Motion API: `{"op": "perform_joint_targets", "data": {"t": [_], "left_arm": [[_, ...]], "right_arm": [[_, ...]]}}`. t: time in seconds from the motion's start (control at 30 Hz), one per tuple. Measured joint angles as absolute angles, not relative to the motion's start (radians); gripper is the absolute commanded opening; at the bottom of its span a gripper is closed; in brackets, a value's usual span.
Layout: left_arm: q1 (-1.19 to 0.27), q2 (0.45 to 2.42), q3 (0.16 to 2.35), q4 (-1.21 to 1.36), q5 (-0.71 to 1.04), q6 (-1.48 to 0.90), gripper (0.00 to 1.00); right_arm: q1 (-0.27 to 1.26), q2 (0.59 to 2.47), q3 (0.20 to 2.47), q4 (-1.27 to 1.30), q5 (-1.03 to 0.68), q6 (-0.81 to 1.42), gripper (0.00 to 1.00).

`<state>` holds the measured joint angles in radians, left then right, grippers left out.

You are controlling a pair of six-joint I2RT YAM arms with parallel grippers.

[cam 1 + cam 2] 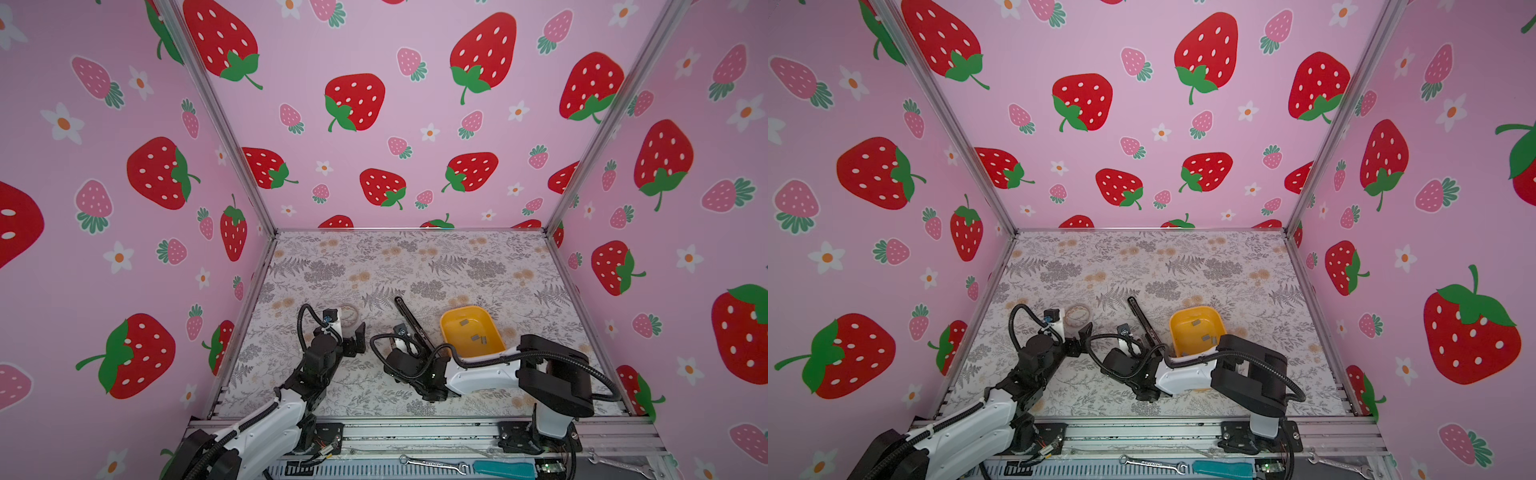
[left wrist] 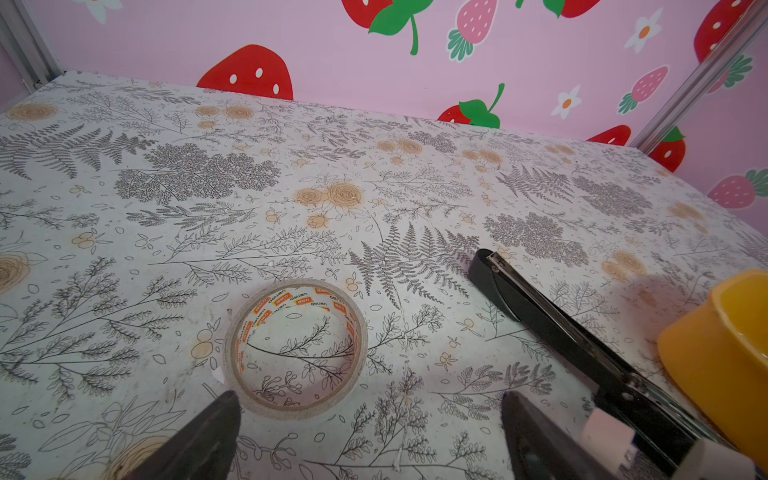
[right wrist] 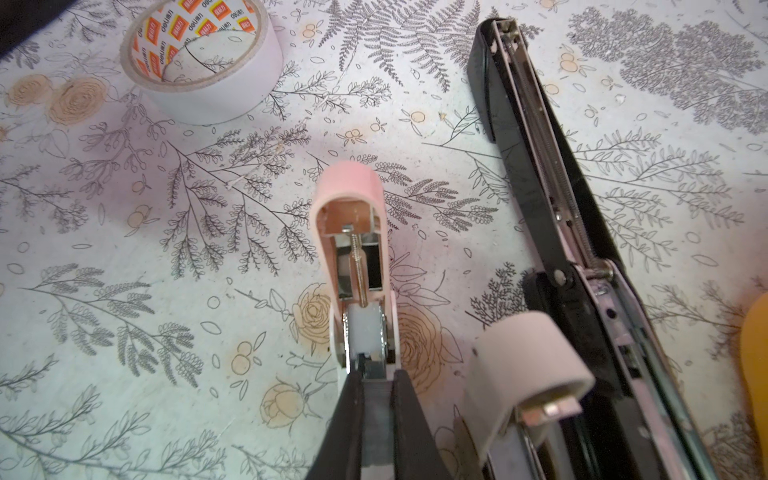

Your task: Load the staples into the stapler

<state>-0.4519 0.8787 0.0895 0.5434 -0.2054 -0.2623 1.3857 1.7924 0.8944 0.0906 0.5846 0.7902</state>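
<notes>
I am holding a short, ribbed grey strip of staples (image 3: 376, 401) clamped between my right fingers (image 3: 347, 419). Its front end is meeting the chrome channel of the small pink stapler (image 3: 353, 232), though how far it is in I cannot tell. The stapler's glossy rounded lid is standing tipped open, baring a thin spring rod and a white pusher.

A pale rounded body (image 3: 532, 365) with a metal tip is sitting just beside it. Its rest is running out of view, so I cannot say what it is.

Next over, a long black stapler (image 3: 552, 199) is lying opened flat, showing its steel rail and coiled spring. Beyond that, a few loose strips (image 1: 478, 338), flat and grey, are lying in a yellow plastic tub (image 1: 446, 332).

My left fingers (image 2: 199, 436) are spread wide, gripping nothing and hanging over the tabletop (image 2: 166, 232), which has a matte print of ferns and roses. They are just beside a roll of tape (image 2: 296, 409), whose core is carrying orange labels reading "deli".
</notes>
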Motion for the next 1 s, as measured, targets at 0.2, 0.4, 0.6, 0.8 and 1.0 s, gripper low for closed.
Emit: {"op": "perform_joint_targets", "data": {"t": [0.2, 0.4, 0.6, 0.8, 1.0], "left_arm": [[-0.452, 0.879, 0.089, 0.543, -0.205, -0.262, 0.99], [-0.452, 0.88, 0.089, 0.543, -0.205, -0.262, 0.99], [-0.453, 0.886, 0.09, 0.543, -0.205, -0.262, 0.99], [-0.453, 0.886, 0.09, 0.544, -0.205, -0.262, 0.99], [-0.453, 0.887, 0.09, 0.544, -0.205, -0.26, 0.99]], "right_arm": [[1.386, 1.79, 0.894, 0.103, 0.587, 0.776, 0.01], [1.386, 1.79, 0.894, 0.11, 0.588, 0.765, 0.02], [1.386, 1.79, 0.894, 0.112, 0.59, 0.763, 0.02], [1.386, 1.79, 0.894, 0.112, 0.591, 0.762, 0.02], [1.386, 1.79, 0.894, 0.113, 0.591, 0.762, 0.02]]}}
